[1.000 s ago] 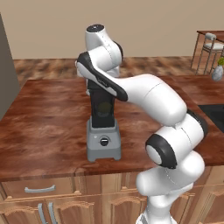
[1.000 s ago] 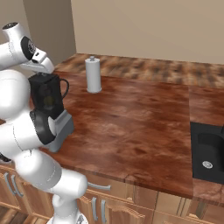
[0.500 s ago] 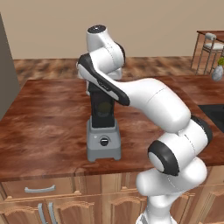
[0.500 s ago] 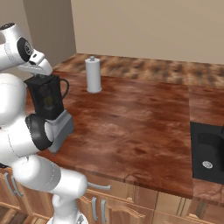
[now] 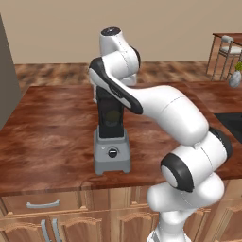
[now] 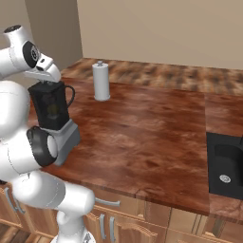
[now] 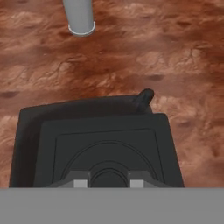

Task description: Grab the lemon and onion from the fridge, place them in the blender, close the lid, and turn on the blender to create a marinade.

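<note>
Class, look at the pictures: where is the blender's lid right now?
The lid is held between the gripper's fingers, just above the blender jar on the wooden counter with the paper-towel roll behind it.

My arm: glossy white shells, dark joints.

From both base cameras I see the arm (image 5: 160, 108) as smooth, rounded white segments linked by black bands and black disc-shaped joint caps, with a dark round cap on its topmost joint. On the hand camera, my gripper (image 7: 105, 183) shows two small grey squared fingertips (image 7: 80, 183) with pale faces.
</note>
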Robot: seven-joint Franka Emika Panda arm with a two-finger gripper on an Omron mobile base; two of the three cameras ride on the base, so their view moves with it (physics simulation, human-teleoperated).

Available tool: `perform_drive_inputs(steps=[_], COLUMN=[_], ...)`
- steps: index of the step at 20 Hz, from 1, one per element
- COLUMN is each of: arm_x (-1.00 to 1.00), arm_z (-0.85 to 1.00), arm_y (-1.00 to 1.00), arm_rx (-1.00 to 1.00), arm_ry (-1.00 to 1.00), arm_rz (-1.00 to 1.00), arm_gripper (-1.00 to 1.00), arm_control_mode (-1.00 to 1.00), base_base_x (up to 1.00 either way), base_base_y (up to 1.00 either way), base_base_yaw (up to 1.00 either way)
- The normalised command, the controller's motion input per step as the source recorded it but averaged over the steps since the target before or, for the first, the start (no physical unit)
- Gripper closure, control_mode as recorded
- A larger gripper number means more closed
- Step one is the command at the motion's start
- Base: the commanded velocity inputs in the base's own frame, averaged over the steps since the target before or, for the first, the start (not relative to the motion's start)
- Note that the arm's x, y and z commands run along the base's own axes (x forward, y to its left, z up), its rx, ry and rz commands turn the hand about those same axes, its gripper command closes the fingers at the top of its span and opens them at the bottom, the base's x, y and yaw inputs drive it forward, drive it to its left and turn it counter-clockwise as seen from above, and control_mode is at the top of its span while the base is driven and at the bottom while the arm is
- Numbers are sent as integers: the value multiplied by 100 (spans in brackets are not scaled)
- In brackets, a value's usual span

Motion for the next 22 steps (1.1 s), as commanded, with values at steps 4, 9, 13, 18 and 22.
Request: perform_drive_inputs(steps=[4, 9, 13, 18, 22], arm_x=[0, 7, 21, 22, 6], arm_z=[-13, -27, -12, -6, -8], arm_y=[-14, 9, 30, 28, 4], arm_rx=[0, 0, 0, 0, 0], arm_ry=[0, 0, 0, 0, 0], arm_rz=[0, 0, 0, 0, 0], arm_gripper=[100, 100, 100, 100, 100], arm_control_mode=[-100, -100, -100, -100, -100], base_base_x=[0, 0, 0, 0, 0], base_base_y=[0, 0, 0, 0, 0], base_base_yaw=[0, 0, 0, 0, 0])
